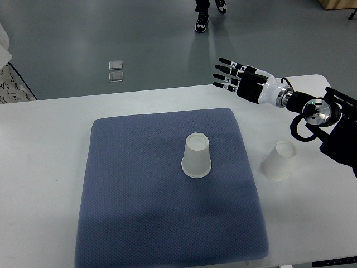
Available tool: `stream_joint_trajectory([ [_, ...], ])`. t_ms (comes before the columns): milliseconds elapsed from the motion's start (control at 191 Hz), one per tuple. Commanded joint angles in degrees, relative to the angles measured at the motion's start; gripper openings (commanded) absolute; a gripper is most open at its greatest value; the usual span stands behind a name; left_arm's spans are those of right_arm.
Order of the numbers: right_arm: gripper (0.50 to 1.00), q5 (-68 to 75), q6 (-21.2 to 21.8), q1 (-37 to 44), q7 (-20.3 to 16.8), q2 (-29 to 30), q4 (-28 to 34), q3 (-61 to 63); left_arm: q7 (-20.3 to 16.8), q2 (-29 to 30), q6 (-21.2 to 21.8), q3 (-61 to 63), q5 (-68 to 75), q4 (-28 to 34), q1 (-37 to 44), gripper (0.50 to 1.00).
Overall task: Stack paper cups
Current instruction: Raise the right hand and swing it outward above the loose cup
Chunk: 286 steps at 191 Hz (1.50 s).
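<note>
- a white bench [44,128] fills most of the view, with a blue-grey mat [139,212] laid across its middle.
- one paper cup [197,156] stands upside down on the mat, a little right of the mat's centre, base up and rim on the fabric.
- a second paper cup [279,161] sits off the mat on the bare bench to the right, also mouth down and leaning slightly; the two cups are well apart, not stacked.
- the right hand [239,80] comes in from the right edge and hangs over the far right part of the bench, beyond the mat's far right corner; its fingers are stretched out flat and spread, pointing left, holding nothing.
- the hand is clear of both cups, farther away than the second cup.
- on the grey floor beyond the bench lie two small pale squares [116,71], and a person's shoes [202,23] show at the far edge.
</note>
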Motion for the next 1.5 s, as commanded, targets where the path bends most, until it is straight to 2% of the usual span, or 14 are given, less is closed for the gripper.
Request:
stream_joint_trajectory([
  [0, 0.926, -0.03, 0.08, -0.01, 0.05, 0.15, -0.01, 0.04, 0.00, 0.00, 0.00, 0.01, 0.00, 0.14, -0.08, 1.000],
  [624, 0.926, -0.03, -1.33, 0.26, 0.14, -2.05, -0.18, 0.74, 0.00, 0.00, 0.00, -0.07, -0.09, 0.14, -0.17, 1.000],
  [776, 0.924, 0.50, -1.33, 0.35, 1.37, -3.01, -0.18, 0.83, 0.00, 0.00, 0.00, -0.07, 0.00, 0.14, -0.17, 1.000],
  [985, 0.924, -0.73, 0.87, 1.05, 1.81, -5.39, -0.09, 0.30, 0.00, 0.00, 0.00, -0.07, -0.09, 0.14, -0.17, 1.000],
  [1069, 0.921, -5.21, 4.67, 1.58, 1.81, -7.32, -0.09, 0.30, 0.00, 0.00, 0.00, -0.07, -0.09, 0.14, -0.17, 1.000],
  [1237, 0.921, -19.81, 4.67, 2.46, 2.69, -14.35, 0.52, 0.83, 0.00, 0.00, 0.00, -0.07, -0.09, 0.23, -0.17, 1.000],
  [1326, 0.921, -26.92, 4.67, 2.63, 4.80, -18.13, 1.93, 0.74, 0.00, 0.00, 0.00, -0.07, -0.09, 0.14, -0.17, 1.000],
  [1436, 0.921, -38.09, 4.67, 2.81, 6.38, -22.70, 7.29, 0.83, 0.00, 0.00, 0.00, -0.07, 0.00, 0.23, -0.17, 1.000],
  [1494, 0.919, -45.63, 4.67, 2.98, 8.40, -25.34, 11.06, 0.83, 0.00, 0.00, 0.00, -0.07, 0.00, 0.14, -0.17, 1.000],
])
